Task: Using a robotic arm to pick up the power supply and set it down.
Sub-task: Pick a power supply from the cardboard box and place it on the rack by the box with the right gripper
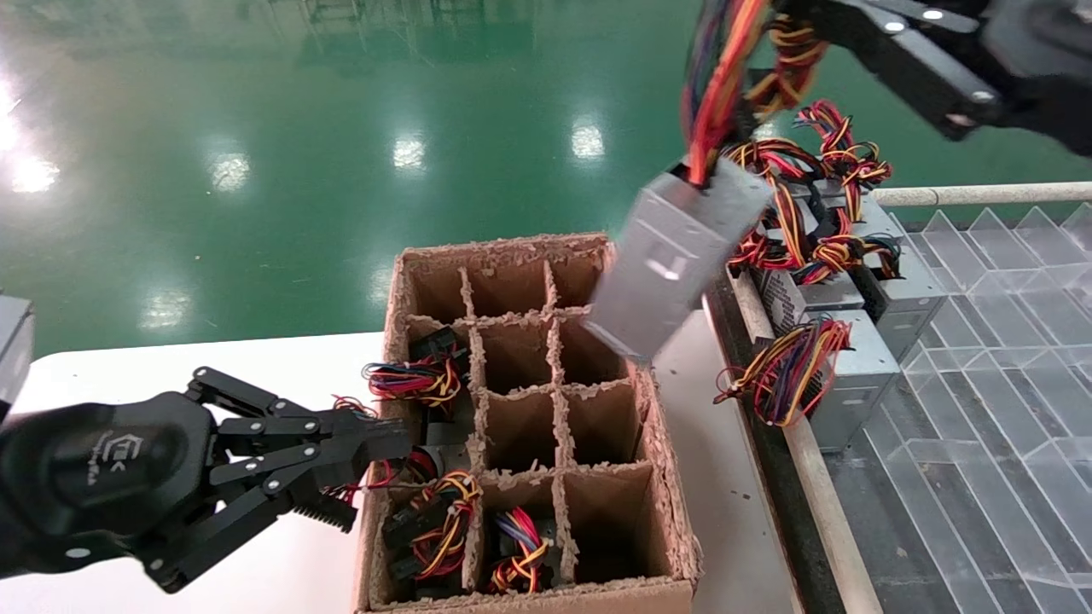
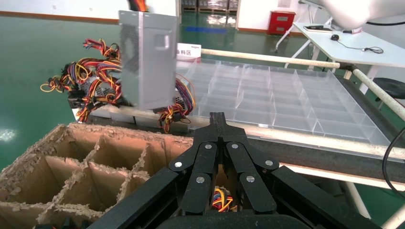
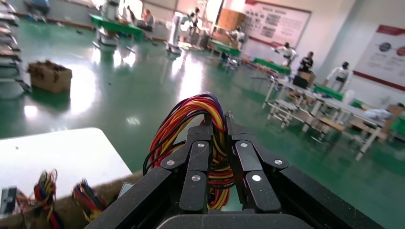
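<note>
The power supply (image 1: 674, 256), a grey metal box, hangs tilted in the air over the far right cells of the cardboard box (image 1: 674, 512). It hangs by its red, orange, blue and purple wire bundle (image 1: 721, 77). My right gripper (image 1: 789, 17), at the top right, is shut on that bundle; the right wrist view shows the wires (image 3: 191, 112) pinched in the right gripper (image 3: 218, 123). The left wrist view shows the hanging power supply (image 2: 148, 57) farther off. My left gripper (image 1: 401, 439) is shut and empty at the box's left side, also seen as the left gripper (image 2: 218, 117).
The cardboard box has a grid of cells; several on its left and near side hold other supplies with wire bundles (image 1: 422, 379). More grey supplies (image 1: 853, 281) stand to the right beside a clear divided tray (image 1: 981, 358). The box sits on a white table (image 1: 213, 367).
</note>
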Robot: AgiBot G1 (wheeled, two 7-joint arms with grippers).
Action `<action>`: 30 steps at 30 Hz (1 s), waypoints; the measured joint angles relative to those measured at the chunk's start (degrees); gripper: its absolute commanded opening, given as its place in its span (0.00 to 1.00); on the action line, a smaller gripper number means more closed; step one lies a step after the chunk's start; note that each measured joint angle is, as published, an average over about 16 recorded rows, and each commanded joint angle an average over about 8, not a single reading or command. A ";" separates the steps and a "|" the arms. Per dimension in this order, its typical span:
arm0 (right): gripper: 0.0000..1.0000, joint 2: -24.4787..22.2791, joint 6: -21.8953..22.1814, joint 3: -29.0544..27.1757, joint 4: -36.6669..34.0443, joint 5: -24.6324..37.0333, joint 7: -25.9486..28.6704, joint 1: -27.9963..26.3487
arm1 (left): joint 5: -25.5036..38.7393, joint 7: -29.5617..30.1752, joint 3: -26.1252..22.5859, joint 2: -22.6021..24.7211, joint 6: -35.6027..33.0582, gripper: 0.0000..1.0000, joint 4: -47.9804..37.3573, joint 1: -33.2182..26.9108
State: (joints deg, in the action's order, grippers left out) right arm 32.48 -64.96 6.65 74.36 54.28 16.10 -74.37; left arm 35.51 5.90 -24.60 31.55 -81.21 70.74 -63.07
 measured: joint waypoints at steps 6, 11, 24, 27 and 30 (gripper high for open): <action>0.00 -7.70 -0.79 -3.41 2.14 -1.97 3.07 4.50 | 0.00 0.00 0.00 0.00 0.00 0.00 0.00 0.00; 0.00 -13.99 -2.63 -6.94 2.82 -4.46 5.12 9.55 | 0.00 0.00 0.00 0.00 0.00 0.00 0.00 0.00; 0.00 -22.71 -12.86 -18.04 2.15 -11.70 7.71 22.02 | 0.00 0.00 0.00 0.00 0.00 0.00 0.00 0.00; 0.00 -23.33 -15.77 -20.89 1.56 -12.21 8.30 24.03 | 0.00 0.00 0.00 0.00 0.00 0.00 0.00 0.00; 0.00 -23.76 -18.69 -24.08 0.68 -11.84 9.09 25.67 | 0.00 0.00 0.00 0.00 0.00 0.00 0.00 0.00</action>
State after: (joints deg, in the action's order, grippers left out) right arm 8.72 -83.66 -17.44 75.05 42.44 25.19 -48.70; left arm 35.51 5.90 -24.60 31.55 -81.21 70.74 -63.07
